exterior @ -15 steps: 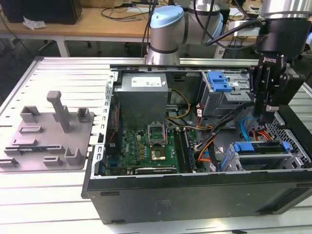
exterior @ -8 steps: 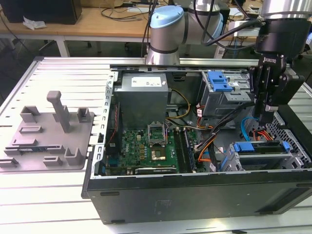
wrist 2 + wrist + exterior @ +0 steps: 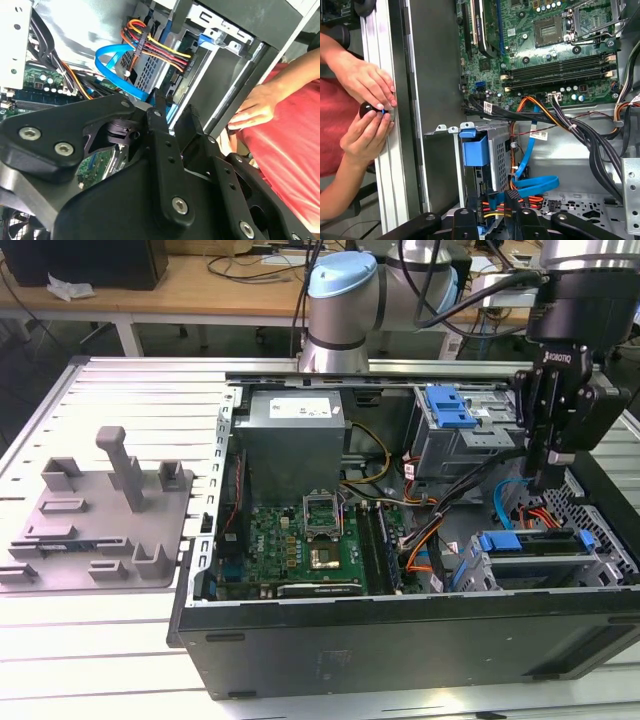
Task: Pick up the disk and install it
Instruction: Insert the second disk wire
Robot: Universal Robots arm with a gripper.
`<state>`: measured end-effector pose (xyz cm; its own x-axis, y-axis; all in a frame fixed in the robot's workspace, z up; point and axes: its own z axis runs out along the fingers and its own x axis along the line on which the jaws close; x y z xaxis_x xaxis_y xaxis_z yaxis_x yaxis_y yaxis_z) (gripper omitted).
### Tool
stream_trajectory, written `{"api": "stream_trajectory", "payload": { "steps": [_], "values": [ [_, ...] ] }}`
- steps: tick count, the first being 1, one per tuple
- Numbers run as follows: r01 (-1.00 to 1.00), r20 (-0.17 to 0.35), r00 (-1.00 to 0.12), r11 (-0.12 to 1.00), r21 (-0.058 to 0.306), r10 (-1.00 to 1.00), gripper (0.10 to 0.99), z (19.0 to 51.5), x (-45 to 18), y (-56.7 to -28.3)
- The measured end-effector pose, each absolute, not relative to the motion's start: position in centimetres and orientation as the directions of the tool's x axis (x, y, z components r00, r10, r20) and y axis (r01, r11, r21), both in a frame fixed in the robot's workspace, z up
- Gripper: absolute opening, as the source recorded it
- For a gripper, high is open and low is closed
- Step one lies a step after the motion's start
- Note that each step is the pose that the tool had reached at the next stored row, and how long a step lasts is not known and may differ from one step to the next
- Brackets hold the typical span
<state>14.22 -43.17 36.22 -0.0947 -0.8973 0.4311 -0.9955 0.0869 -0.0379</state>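
Here, at the exterior view's right, the gripper (image 3: 549,478) hangs narrow and empty above the disk (image 3: 545,543), apparently already seated in its bay.

1. The robot arm (image 3: 345,300) rises at the back, its black wrist reaching in at the exterior view's right.
2. The gripper (image 3: 548,478) points down at a slant, its fingers (image 3: 162,140) nearly together with a thin gap, holding nothing.
3. A person's two hands (image 3: 367,107) meet, fingertips pinched.
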Motion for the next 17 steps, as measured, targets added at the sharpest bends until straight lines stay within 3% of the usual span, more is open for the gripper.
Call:
{"api": "stream_trajectory", "payload": {
  "steps": [9, 10, 13, 17],
  "values": [
    [-0.995, 0.431, -0.100, 0.093, -0.038, -0.897, 0.349, 35.97, 14.22, -43.58],
    [-0.995, 0.431, -0.100, 0.093, -0.038, -0.897, 0.333, 35.96, 14.22, -43.58],
    [-0.995, 0.431, -0.101, 0.093, -0.038, -0.897, 0.161, 35.94, 14.22, -43.58],
    [-0.995, 0.430, -0.101, 0.094, -0.038, -0.897, 0.161, 35.91, 14.22, -43.67]
  ]
}}
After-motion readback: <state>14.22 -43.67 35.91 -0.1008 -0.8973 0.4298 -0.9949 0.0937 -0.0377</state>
